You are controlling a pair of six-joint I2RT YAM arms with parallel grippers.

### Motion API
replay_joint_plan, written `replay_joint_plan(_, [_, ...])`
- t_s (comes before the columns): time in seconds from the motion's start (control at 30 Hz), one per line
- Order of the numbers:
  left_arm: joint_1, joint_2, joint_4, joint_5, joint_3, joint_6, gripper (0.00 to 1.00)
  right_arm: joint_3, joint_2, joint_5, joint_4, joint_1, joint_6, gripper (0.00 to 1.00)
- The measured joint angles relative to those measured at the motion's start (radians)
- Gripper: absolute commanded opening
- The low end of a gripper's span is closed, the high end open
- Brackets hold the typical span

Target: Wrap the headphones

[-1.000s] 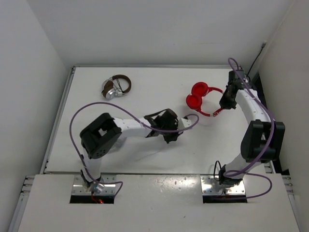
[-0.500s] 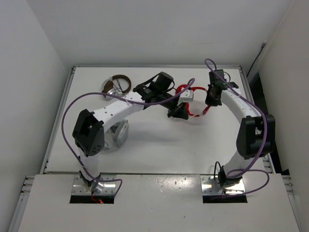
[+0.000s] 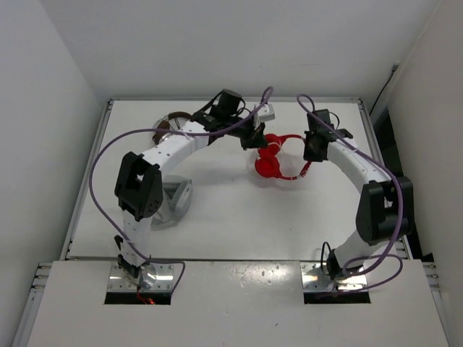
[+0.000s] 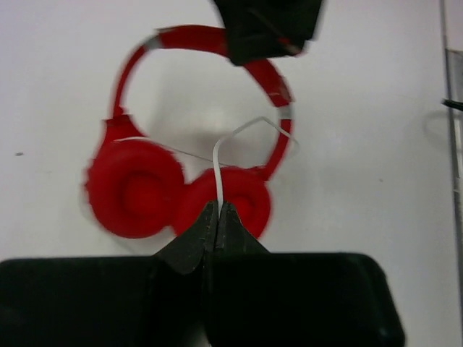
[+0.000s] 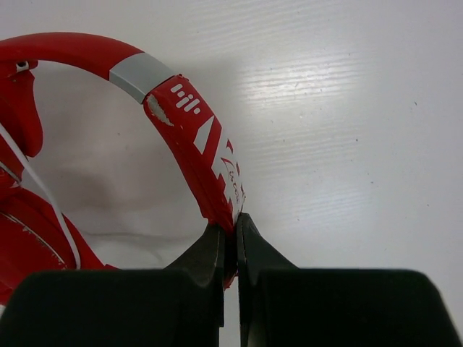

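Observation:
The red headphones [image 3: 269, 160] are held up over the white table, ear cups together, headband arching to the right. In the left wrist view both ear cups [image 4: 137, 189] show below the headband [image 4: 188, 37]. My left gripper [image 4: 218, 207] is shut on the thin white cable [image 4: 217, 170], just above the cups; in the top view the left gripper [image 3: 255, 139] hovers at their far side. My right gripper [image 5: 233, 220] is shut on the headband [image 5: 189, 108] near its printed end. In the top view the right gripper [image 3: 311, 150] is right of the cups.
Brown-and-silver headphones [image 3: 172, 121] lie at the far left, partly hidden by the left arm. A grey-white object [image 3: 176, 199] sits under the left arm's elbow. A raised rim [image 3: 92, 166] and white walls bound the table.
My left arm has swung from mid-table to the far side above the headphones, holding the cable. My right gripper has moved left with the headband, and the headphones have shifted left and nearer.

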State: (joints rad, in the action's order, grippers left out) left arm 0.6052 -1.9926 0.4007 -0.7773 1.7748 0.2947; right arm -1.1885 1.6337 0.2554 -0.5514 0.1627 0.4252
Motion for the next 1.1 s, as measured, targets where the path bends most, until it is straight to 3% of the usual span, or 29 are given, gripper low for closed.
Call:
replay_joint_plan(0.43, [-0.075,-0.155,-0.106,0.184,0.244,-0.064,0.0,0.139,-0.168,0.031,0.057,0.1,-0.132,0.0])
replay_joint_plan(0.93, [-0.187,-0.275,-0.175,0.548,0.338,-0.117,0.0,0.238,-0.288,0.012,0.076,0.129,-0.217,0.0])
replay_joint_plan(1.1, [-0.236,-0.28,-0.18,0.608,0.338,-0.14,0.0,0.245,-0.329,-0.026,0.088,0.128,-0.224,0.0])
